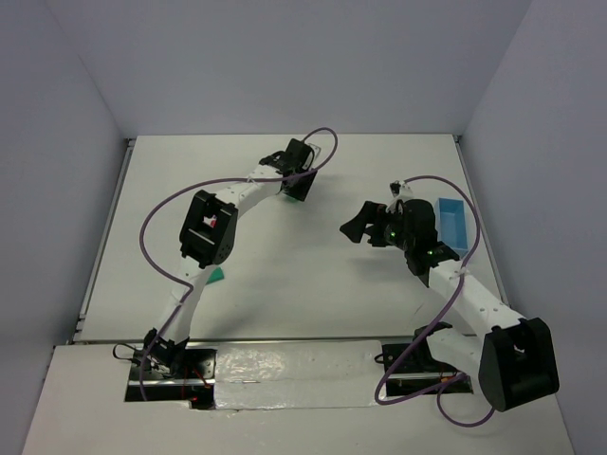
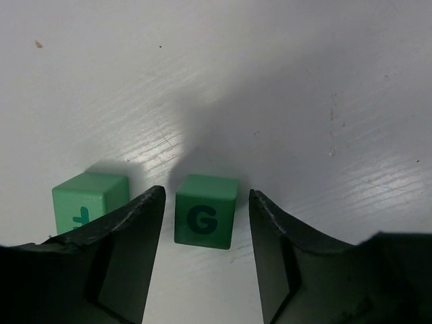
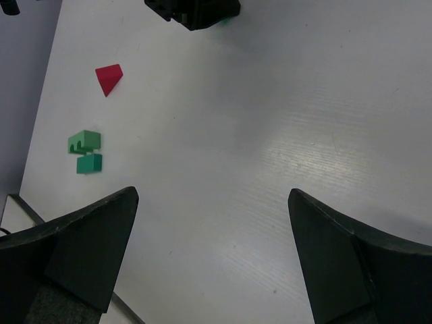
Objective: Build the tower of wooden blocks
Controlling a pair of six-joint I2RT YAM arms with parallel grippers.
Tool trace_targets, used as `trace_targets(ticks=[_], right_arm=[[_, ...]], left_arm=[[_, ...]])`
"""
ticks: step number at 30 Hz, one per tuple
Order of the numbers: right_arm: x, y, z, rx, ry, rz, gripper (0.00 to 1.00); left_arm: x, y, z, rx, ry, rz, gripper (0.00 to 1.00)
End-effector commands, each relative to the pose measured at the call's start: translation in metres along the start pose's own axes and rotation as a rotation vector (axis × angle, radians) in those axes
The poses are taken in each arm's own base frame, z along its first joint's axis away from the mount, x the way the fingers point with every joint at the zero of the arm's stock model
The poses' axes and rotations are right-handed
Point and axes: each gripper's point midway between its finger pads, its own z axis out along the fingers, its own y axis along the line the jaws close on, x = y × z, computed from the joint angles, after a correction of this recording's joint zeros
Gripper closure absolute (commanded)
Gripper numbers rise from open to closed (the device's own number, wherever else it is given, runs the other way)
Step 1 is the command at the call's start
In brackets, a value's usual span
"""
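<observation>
Left claw (image 2: 206, 196): parted, straddling small green wood cube marked G (image 2: 204, 212), gap either side, nothing held. Second green wood cube (image 2: 88, 199) just outside one finger, both on white table (image 2: 270, 81). Right claw (image 3: 212, 196): wide, empty. Step, likely: base laying. Next: straight lift clear, no nudging.

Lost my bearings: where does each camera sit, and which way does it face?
Top external: above and behind the bases, looking down on the table; left arm and right arm show whole.
Left wrist: low over the table, facing down at the G cube between the left fingers.
Right wrist: higher, facing across the table toward the red wedge; right fingers frame the bottom.
Shared: the left arm shows in the top view and at the right wrist view's upper edge.
</observation>
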Motion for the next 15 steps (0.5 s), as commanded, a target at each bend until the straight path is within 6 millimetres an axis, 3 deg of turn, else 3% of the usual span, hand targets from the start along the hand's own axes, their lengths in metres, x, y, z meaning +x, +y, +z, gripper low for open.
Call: trace_targets(ticks=[1, 10, 15], right_arm=[[-0.009, 0.005, 0.002, -0.032, -0.031, -0.012, 0.0], [-0.007, 0.006, 0.003, -0.045, -0.019, -0.012, 0.0], [-0.007, 0.007, 0.003, -0.05, -0.018, -0.013, 0.0]], left_arm=[[-0.015, 0.002, -0.008, 0.002, -0.034, 0.021, 0.32], [-0.04, 0.003, -0.032, -0.008, -0.091, 0.043, 0.28], [-0.046, 0.007, -0.037, -0.049, -0.094, 0.051, 0.39]])
